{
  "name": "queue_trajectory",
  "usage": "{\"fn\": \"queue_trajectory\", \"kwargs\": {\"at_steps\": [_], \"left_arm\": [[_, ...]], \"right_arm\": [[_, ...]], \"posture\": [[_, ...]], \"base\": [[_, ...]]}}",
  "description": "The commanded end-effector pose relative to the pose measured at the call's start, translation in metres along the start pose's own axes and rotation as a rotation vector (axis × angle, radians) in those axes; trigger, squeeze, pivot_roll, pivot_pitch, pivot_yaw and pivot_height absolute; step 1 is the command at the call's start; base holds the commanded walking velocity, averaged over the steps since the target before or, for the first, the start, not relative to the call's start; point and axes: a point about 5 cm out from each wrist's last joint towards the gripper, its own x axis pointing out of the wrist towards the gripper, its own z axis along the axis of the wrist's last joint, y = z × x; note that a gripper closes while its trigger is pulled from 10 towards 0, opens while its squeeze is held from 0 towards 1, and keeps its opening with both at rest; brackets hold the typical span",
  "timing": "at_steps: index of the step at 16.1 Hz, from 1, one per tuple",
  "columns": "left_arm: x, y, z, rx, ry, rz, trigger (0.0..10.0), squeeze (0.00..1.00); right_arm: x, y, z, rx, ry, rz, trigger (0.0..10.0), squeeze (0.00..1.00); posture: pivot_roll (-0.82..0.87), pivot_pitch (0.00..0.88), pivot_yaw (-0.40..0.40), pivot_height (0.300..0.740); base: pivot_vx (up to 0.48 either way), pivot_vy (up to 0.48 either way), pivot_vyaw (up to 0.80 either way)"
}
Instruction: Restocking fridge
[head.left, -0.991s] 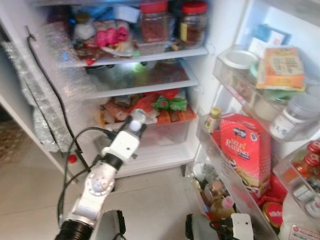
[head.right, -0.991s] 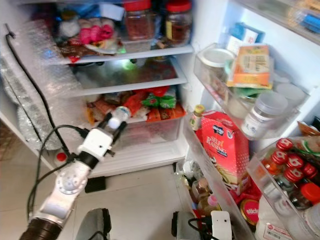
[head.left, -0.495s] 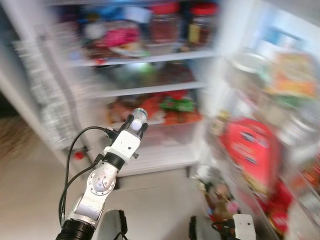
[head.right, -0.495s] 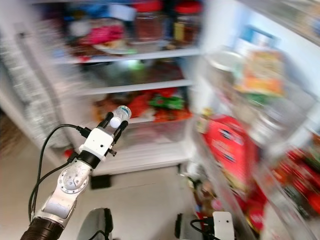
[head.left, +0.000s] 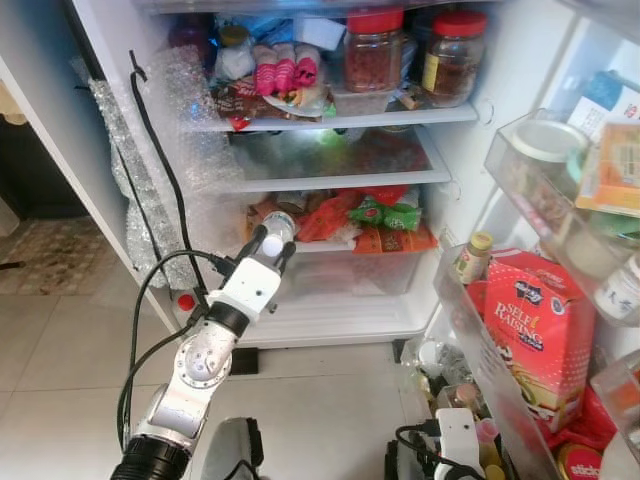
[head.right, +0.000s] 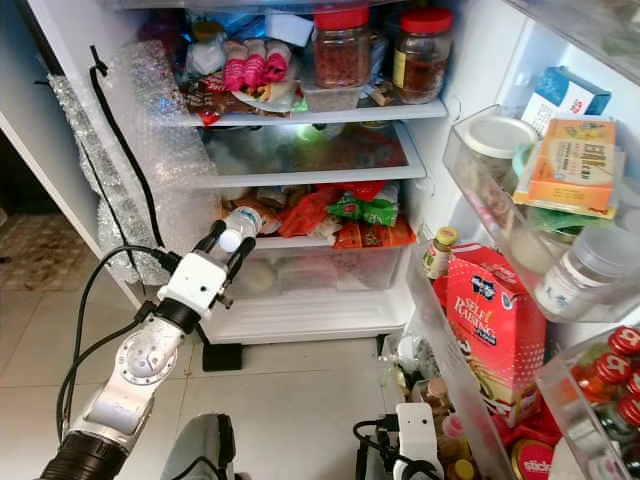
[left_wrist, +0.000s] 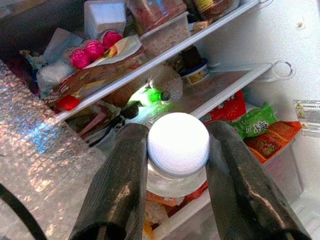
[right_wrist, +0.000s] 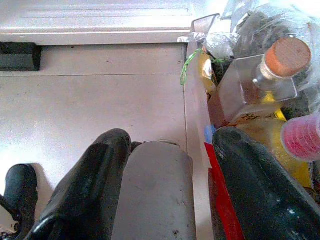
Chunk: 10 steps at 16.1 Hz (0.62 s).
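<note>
Facing crisper drawer (head.left: 340, 270) (snack packets (head.left: 385, 215) above), left gripper (head.left: 270, 243) clamping bottle (left_wrist: 177, 150).

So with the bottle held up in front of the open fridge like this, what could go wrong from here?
1. The left tool grips the bottle only near its white cap, so it might swing or slip on the way in.
2. The lower shelf with the snack packets is crowded; pushing the bottle in there could knock packets out.
3. The black cable hanging down the bubble wrap lies close to the left arm and might snag.
</note>
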Motion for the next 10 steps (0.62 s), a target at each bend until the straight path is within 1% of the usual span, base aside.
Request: {"fn": "queue_trajectory", "kwargs": {"at_steps": [1, 5, 7, 8, 10], "left_arm": [[0.0039, 0.0055, 0.0069, 0.022, -0.033, 0.011, 10.0, 0.00], [0.0044, 0.0054, 0.0073, 0.025, -0.034, 0.010, 10.0, 0.00], [0.0044, 0.0052, 0.0072, 0.026, -0.033, 0.010, 10.0, 0.00], [0.0043, 0.0051, 0.0071, 0.026, -0.033, 0.010, 10.0, 0.00], [0.0042, 0.0050, 0.0069, 0.026, -0.032, 0.009, 10.0, 0.00]], "right_arm": [[-0.0058, 0.0036, -0.0187, 0.008, 0.075, 0.013, 10.0, 0.00], [-0.0054, 0.0038, -0.0178, -0.014, 0.072, 0.020, 10.0, 0.00], [-0.0055, 0.0037, -0.0178, -0.013, 0.072, 0.020, 10.0, 0.00], [-0.0056, 0.0037, -0.0184, 0.004, 0.073, 0.017, 10.0, 0.00], [-0.0057, 0.0037, -0.0184, 0.001, 0.074, 0.018, 10.0, 0.00]], "posture": [[-0.11, 0.057, 0.010, 0.603], [-0.11, 0.057, 0.010, 0.603], [-0.11, 0.057, 0.009, 0.603], [-0.11, 0.056, 0.009, 0.603], [-0.11, 0.055, 0.009, 0.603]], "base": [[0.000, 0.000, 0.00], [0.000, 0.000, 0.00], [0.000, 0.000, 0.51], [0.000, 0.000, 0.00], [0.000, 0.000, 0.00]]}}
